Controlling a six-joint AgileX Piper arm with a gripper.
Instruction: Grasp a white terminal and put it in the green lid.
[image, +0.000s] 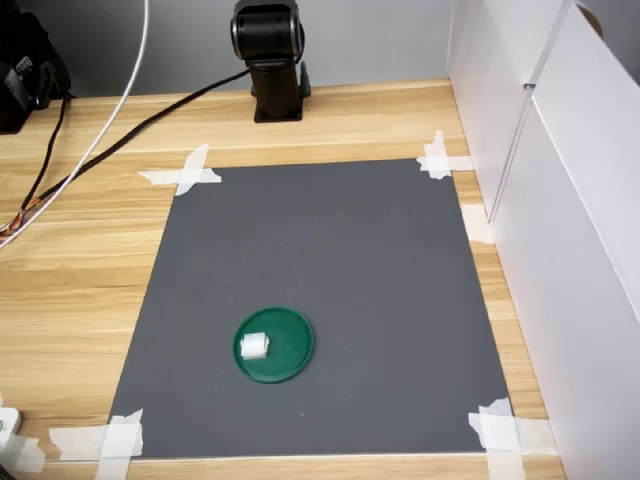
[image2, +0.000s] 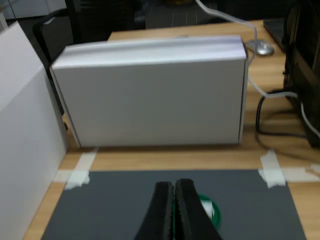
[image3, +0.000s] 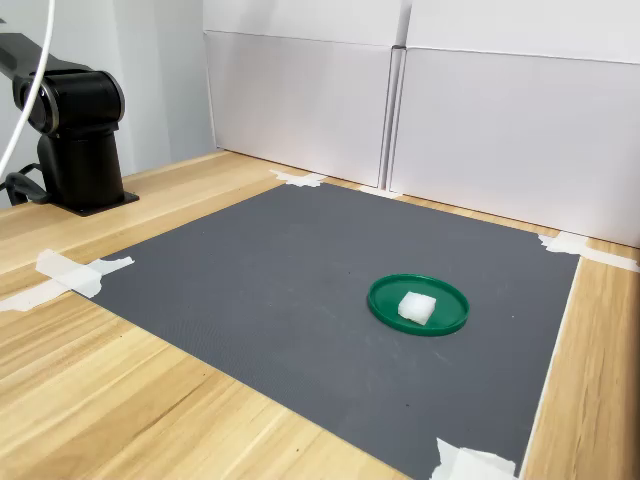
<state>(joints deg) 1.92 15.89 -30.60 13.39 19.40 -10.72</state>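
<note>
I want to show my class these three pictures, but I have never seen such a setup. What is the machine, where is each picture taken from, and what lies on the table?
It is a small black robot arm bolted to a wooden table. Two cameras off the arm watch the table from different sides; the third rides on the wrist, showing the arm's hand, its two black fingers shut on nothing. A dark grey mat is taped down with white tape strips. On it lies a flat round dark-green plastic lid, with a tiny white plastic block inside.
</note>
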